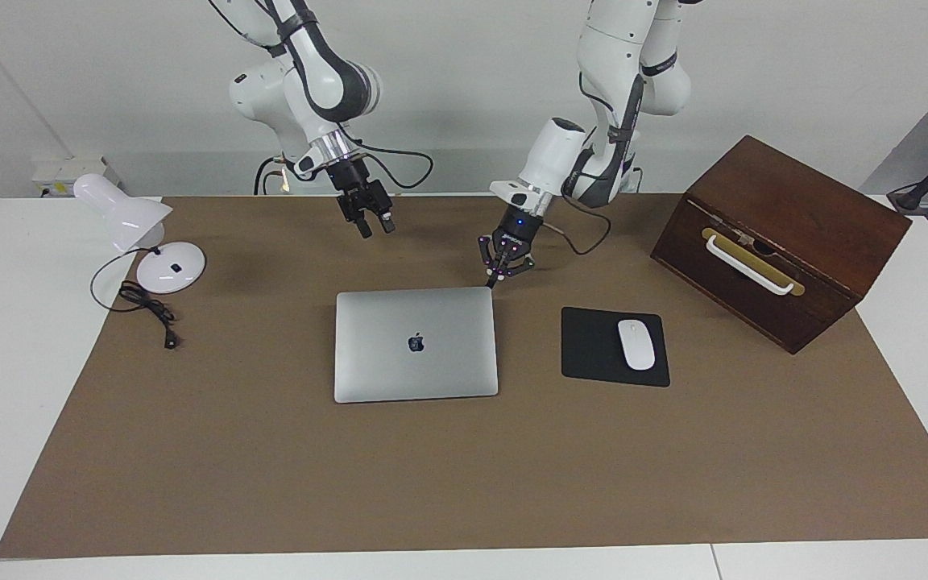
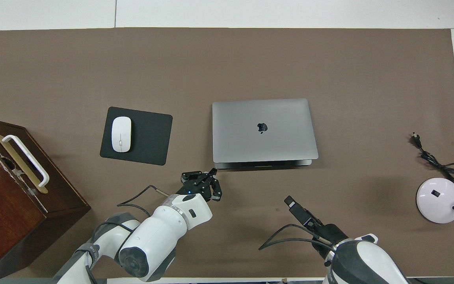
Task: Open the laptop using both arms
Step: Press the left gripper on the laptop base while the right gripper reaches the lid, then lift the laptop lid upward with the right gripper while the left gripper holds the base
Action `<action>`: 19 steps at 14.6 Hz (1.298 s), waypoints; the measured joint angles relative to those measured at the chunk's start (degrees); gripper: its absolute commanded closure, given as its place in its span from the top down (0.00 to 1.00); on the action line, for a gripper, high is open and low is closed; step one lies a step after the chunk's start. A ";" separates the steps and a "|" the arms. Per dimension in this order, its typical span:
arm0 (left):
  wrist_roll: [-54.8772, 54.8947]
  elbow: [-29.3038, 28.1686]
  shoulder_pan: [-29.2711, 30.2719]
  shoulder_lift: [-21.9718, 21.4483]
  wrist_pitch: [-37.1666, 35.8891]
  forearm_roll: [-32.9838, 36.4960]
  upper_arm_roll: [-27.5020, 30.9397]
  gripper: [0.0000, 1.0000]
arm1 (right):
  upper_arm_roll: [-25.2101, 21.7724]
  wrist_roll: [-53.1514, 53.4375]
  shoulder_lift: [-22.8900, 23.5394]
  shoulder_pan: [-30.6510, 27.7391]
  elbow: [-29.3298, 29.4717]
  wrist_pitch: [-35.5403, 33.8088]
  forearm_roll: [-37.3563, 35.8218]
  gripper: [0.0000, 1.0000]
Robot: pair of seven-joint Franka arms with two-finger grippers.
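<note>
While the thin silver-grey laptop (image 1: 416,344) (image 2: 263,131) lies flat near the middle of the brown-covered table (image 1: 271,483) (image 2: 53,67), its lid with the dark apple logo is raised by only a thin gap along the edge nearest the robots. One laptop, one black rectangular mouse pad (image 1: 597,348) (image 2: 148,136), one white oval mouse (image 1: 636,344) (image 2: 121,134), one dark brown wooden box with a white handle (image 1: 786,234) (image 2: 10,189) and one white desk lamp with a round base and black cord (image 1: 150,242) (image 2: 443,189) are on the table, along with two white jointed arms. The mouse rests on the pad, which lies beside the laptop toward the left arm's end; the box stands at that same end, and the lamp at the right arm's end.

The left tool (image 1: 503,272) (image 2: 213,175) is lowered at the laptop's corner nearest the robots on the mouse pad's side, its black fingers close together with the tip right at the corner's edge; I cannot tell whether they are fully closed, but they are not pinching the lid. The right tool (image 1: 374,224) (image 2: 290,203) hangs over bare table between the robots and the laptop, touching nothing, its two fingers wide open and holding nothing.
</note>
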 measured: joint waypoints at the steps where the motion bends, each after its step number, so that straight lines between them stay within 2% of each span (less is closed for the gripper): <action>1: 0.22 0.72 0.00 0.73 0.00 0.00 0.00 0.00 | -0.01 0.00 0.90 -0.14 0.32 -0.22 0.06 1.00; 8: 1.62 4.34 0.01 5.12 0.10 0.00 0.39 0.00 | -0.07 0.00 9.14 -1.61 8.92 -0.79 0.08 1.00; 15: 1.96 5.44 0.05 6.58 0.16 0.00 0.48 0.00 | -0.17 -1.12 17.18 -4.02 16.63 -0.79 0.07 1.00; 19: 2.96 6.59 0.05 8.13 0.31 0.24 0.50 0.00 | -0.22 -3.40 20.23 -6.20 19.57 -0.81 0.03 1.00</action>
